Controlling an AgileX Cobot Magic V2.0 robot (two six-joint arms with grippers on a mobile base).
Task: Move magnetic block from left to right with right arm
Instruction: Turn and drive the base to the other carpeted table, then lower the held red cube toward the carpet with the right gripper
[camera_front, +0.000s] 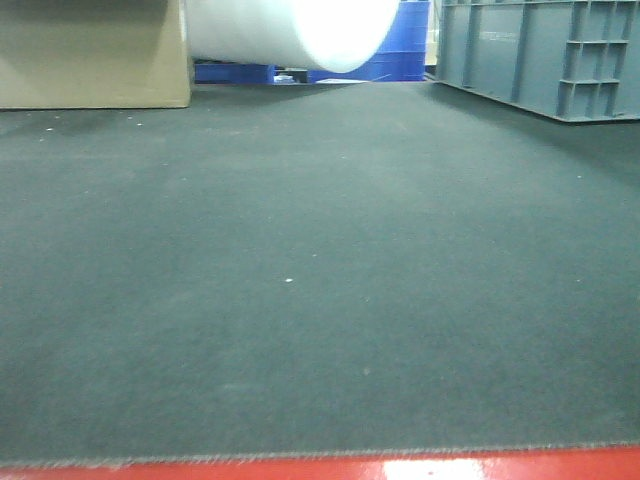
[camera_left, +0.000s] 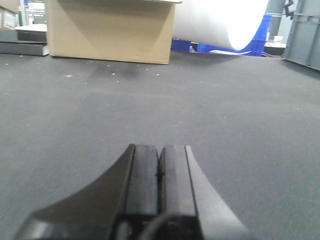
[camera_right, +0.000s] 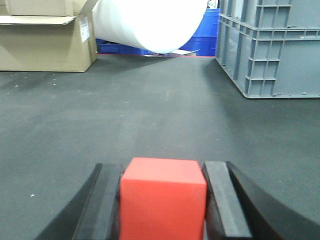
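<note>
The magnetic block (camera_right: 162, 200), a plain red cube, fills the bottom centre of the right wrist view. My right gripper (camera_right: 163, 166) is shut on it, one black finger pressed against each side, high over the dark mat (camera_right: 150, 115). In the left wrist view my left gripper (camera_left: 159, 150) is shut, its two pads pressed together with nothing between them, well above the mat. The front view shows neither gripper nor the block.
At the far edge of the mat stand a cardboard box (camera_front: 90, 55), a large white roll (camera_front: 300, 30) with blue bins (camera_front: 405, 50) behind it, and a grey plastic crate (camera_front: 545, 55) at the right. A red strip (camera_front: 300, 467) borders the mat's near edge.
</note>
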